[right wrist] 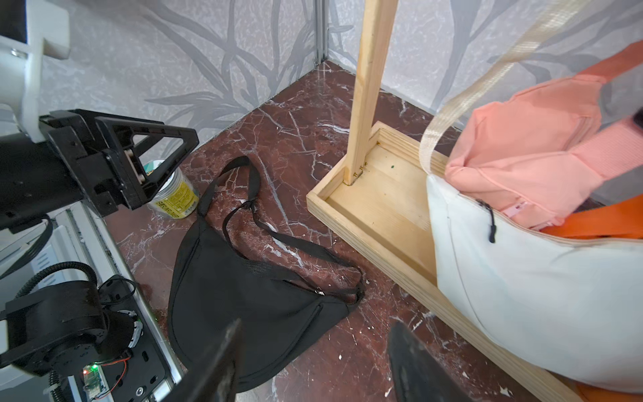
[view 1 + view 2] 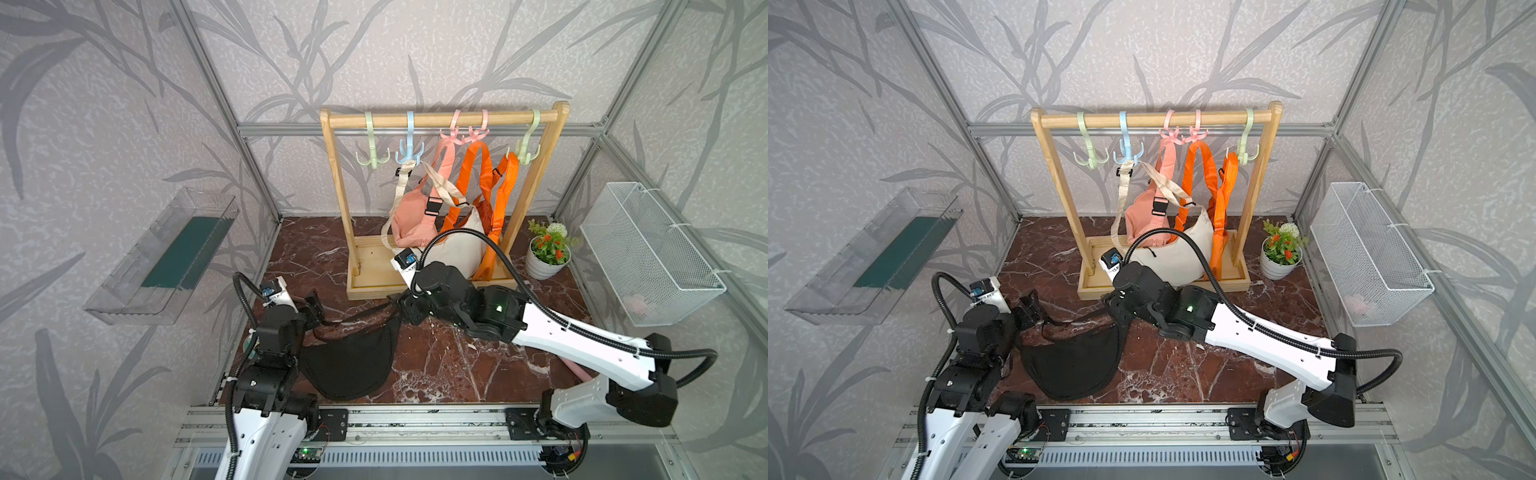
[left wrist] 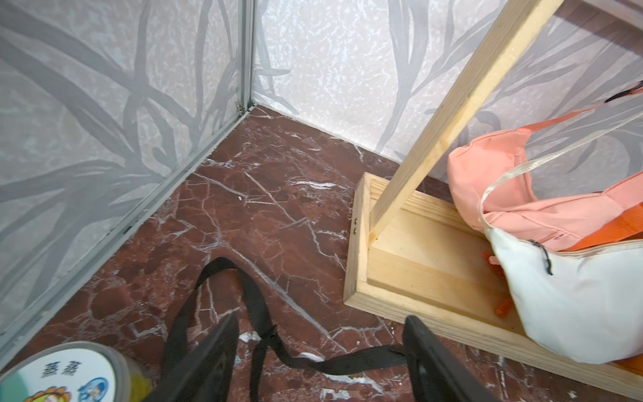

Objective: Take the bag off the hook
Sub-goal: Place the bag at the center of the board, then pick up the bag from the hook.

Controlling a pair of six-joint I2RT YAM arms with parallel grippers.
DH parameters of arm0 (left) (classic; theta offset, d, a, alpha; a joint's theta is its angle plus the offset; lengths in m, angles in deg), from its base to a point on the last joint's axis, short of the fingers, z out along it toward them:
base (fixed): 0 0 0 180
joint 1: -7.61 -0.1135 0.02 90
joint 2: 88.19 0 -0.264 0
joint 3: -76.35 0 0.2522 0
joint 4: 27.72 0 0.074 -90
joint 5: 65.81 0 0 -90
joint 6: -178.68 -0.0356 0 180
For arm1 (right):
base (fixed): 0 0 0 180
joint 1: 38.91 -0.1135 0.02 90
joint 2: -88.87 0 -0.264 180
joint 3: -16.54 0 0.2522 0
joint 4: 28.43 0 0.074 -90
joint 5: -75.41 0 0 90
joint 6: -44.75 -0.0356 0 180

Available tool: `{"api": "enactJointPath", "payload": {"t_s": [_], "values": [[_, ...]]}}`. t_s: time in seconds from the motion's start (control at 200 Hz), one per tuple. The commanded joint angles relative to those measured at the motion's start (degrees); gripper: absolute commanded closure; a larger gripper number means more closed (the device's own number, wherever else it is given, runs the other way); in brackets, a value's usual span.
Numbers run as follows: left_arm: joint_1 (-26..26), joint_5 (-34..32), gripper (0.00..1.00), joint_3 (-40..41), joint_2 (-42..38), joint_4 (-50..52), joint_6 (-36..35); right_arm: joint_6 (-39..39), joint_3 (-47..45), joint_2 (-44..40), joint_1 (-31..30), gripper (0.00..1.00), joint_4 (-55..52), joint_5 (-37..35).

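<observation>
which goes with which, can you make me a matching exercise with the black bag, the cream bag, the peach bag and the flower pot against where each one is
1 black bag
2 cream bag
3 peach bag
4 flower pot

a strap on the blue hook
b stands on the marble table beside the rack
c lies flat on the marble table
d strap on a pink hook

Pairs: 1-c, 2-a, 3-d, 4-b

We see bright, even light, soft shadows, bowed edges in both top views, and the right tool (image 1: 315, 323) blurred.
</observation>
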Motion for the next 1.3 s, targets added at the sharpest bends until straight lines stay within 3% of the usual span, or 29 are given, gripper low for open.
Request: {"api": "enactJointPath", "payload": {"t_s": [0.0,0.2,0.46,0.62,1.01,1.295], "values": [[0.4,5.1,0.26,-5.4,3.8,-3.6,2.1,-1.3,-0.1,-4.5,0.0,0.33,-2.5,-3.3],[1.0,12.2,0.30,-12.3,15.2,-9.8,2.8,7.5,1.6,-8.0,1.3,0.33,-3.4,-7.8],[2.6,16.7,0.33,-20.6,22.7,-13.4,-0.3,14.6,2.7,-10.7,9.7,0.34,0.1,-2.0],[3.2,20.0,0.33,-24.9,26.9,-15.9,-1.5,18.5,2.3,-11.1,11.2,0.34,1.5,-1.9],[5.1,30.4,0.32,-24.2,30.1,-33.0,-5.3,30.4,-9.0,-17.5,11.3,0.36,15.2,-3.3],[5.4,37.1,0.31,-26.1,32.7,-37.9,-8.0,36.4,-15.3,-22.6,11.3,0.36,23.5,-5.2]]}}
